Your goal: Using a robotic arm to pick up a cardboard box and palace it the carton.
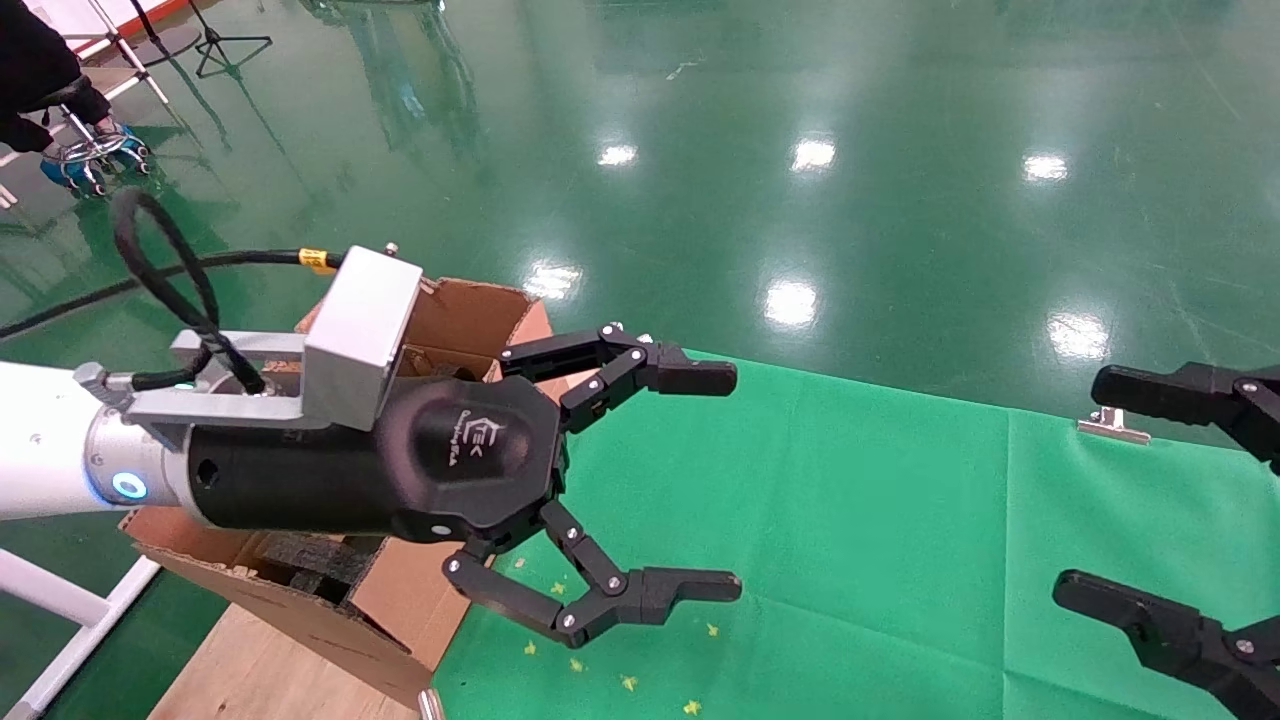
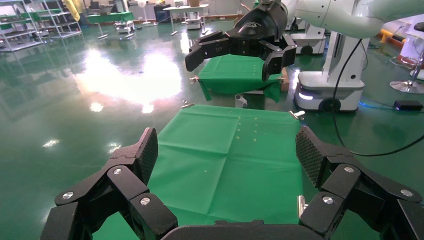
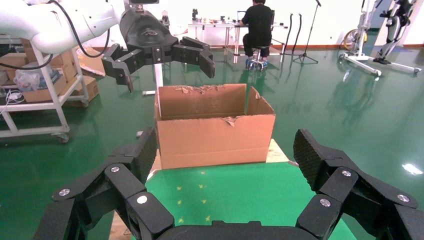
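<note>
The worktop is a table spread with a green cloth (image 1: 850, 520), creased into squares, with small yellow specks near its left end. Past that end a strip of bare wood (image 1: 260, 670) shows, and the carton (image 1: 400, 560) stands there at the table's left edge, its torn flaps up and dark foam pieces visible inside. The right wrist view shows the carton (image 3: 212, 132) from the side, closed walls below and ragged flaps above.

The left gripper (image 1: 710, 480) hangs above the cloth just beside the carton, on the white robotic arm (image 1: 40, 445); its jaws are spread wide with nothing between them. The right gripper (image 1: 1090, 490) sits over the table's right end, well apart from the left, jaws likewise spread wide and holding nothing.

The small cardboard box shows in no view.

All around is a glossy green floor (image 1: 900, 120) mirroring ceiling lights. Beyond the carton a person (image 3: 259, 25) in black sits at a desk, with white racks, stands and another white robot base (image 2: 332, 85) around the hall. Metal clips (image 1: 1112, 425) pin the cloth at the table's far edge.
</note>
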`<move>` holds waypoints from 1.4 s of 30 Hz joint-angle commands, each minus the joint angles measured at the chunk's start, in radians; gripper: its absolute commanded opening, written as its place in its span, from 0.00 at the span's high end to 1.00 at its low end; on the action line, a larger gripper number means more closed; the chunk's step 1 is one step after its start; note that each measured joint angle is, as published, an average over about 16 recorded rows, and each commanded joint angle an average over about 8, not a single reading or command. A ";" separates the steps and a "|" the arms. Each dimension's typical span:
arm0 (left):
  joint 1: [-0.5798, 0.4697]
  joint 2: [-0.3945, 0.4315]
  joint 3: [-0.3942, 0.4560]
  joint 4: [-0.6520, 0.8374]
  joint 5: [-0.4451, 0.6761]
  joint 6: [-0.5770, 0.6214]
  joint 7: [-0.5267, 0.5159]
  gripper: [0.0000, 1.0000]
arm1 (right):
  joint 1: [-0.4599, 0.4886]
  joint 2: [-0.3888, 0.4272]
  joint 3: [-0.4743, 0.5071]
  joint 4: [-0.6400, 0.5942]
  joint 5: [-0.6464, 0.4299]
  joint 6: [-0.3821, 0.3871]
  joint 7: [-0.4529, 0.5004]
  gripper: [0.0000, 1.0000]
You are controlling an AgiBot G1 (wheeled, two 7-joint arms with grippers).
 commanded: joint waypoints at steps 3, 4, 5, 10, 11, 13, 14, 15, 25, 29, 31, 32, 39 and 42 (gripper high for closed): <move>0.000 0.000 0.000 0.000 0.000 0.000 0.000 0.00 | 0.000 0.000 0.000 0.000 0.000 0.000 0.000 0.00; 0.000 0.000 0.000 0.000 0.000 0.000 0.000 0.00 | 0.000 0.000 0.000 0.000 0.000 0.000 0.000 0.00; 0.000 0.000 0.000 0.000 0.000 0.000 0.000 0.00 | 0.000 0.000 0.000 0.000 0.000 0.000 0.000 0.00; 0.000 0.000 0.000 0.000 0.000 0.000 0.000 0.00 | 0.000 0.000 0.000 0.000 0.000 0.000 0.000 0.00; 0.000 0.000 0.000 0.000 0.000 0.000 0.000 0.00 | 0.000 0.000 0.000 0.000 0.000 0.000 0.000 0.00; 0.000 0.000 0.000 0.000 0.000 0.000 0.000 0.00 | 0.000 0.000 0.000 0.000 0.000 0.000 0.000 0.00; 0.000 0.000 0.000 0.000 0.000 0.000 0.000 0.00 | 0.000 0.000 0.000 0.000 0.000 0.000 0.000 0.00; 0.000 0.000 0.000 0.000 0.000 0.000 0.000 0.00 | 0.000 0.000 0.000 0.000 0.000 0.000 0.000 0.00; 0.000 0.000 0.000 0.000 0.000 0.000 0.000 0.00 | 0.000 0.000 0.000 0.000 0.000 0.000 0.000 0.00; 0.000 0.000 0.000 0.000 0.000 0.000 0.000 0.00 | 0.000 0.000 0.000 0.000 0.000 0.000 0.000 0.00; 0.000 0.000 0.000 0.000 0.000 0.000 0.000 0.00 | 0.000 0.000 0.000 0.000 0.000 0.000 0.000 0.00; 0.000 0.000 0.000 0.000 0.000 0.000 0.000 0.00 | 0.000 0.000 0.000 0.000 0.000 0.000 0.000 0.00; 0.000 0.000 0.000 0.000 0.000 0.000 0.000 0.00 | 0.000 0.000 0.000 0.000 0.000 0.000 0.000 0.00; 0.000 0.000 0.000 0.000 0.000 0.000 0.000 0.00 | 0.000 0.000 0.000 0.000 0.000 0.000 0.000 0.00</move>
